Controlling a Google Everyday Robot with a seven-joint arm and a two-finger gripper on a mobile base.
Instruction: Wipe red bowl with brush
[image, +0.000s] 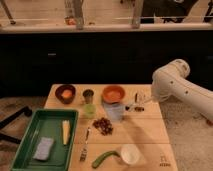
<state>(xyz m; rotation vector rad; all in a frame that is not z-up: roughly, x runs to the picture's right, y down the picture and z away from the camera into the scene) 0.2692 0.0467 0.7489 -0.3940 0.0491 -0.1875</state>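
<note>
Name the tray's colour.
The tray: green, camera view. The gripper holds the brush right of the red bowl.

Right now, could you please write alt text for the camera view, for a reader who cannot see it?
A white robot arm reaches from the right over a wooden table, its shut gripper apparently holding the brush beside the red bowl. A dark bowl, green tray, fork and white cup lie elsewhere on the table.

Scene dim, warm tint. Bright band at 12 o'clock edge, dark wall beneath. Table (145, 135) lit from above, shadows soft. Overall blur, fine detail lost. Gripper (138, 103) at 2 o'clock of table centre: outline smeared.
</note>
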